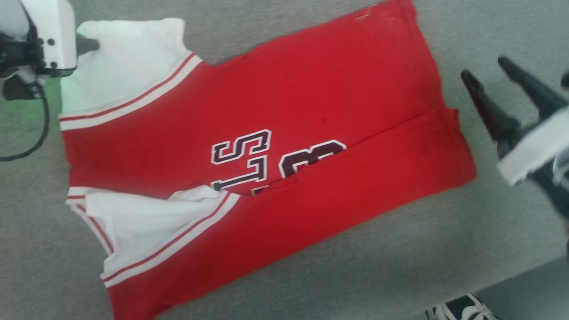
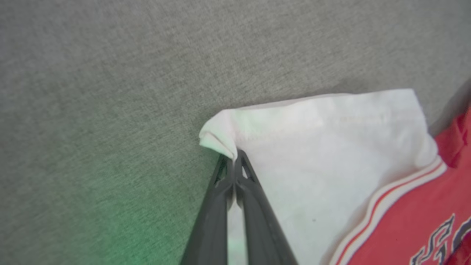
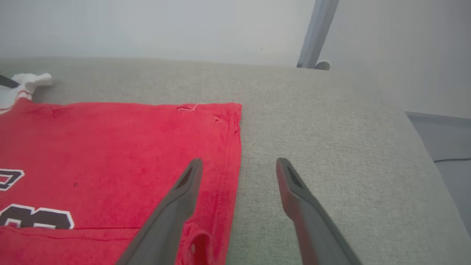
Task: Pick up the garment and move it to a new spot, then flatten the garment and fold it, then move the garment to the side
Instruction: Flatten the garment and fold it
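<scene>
Garment (image 1: 311,102) lies flat on the grey desk (image 1: 444,258), near long edge folded up over the lettering. Right hand (image 1: 485,67) hovers just off the hem end, fingers spread wide, holding nothing. Far corner: left hand (image 2: 234,158) clamped tight on the white sleeve (image 2: 331,154) tip.

Grey fabric surface (image 1: 311,275), black-and-white shoe (image 1: 462,310) beside its edge, pale wall (image 3: 147,25) — slanted grey post (image 3: 318,33)
</scene>
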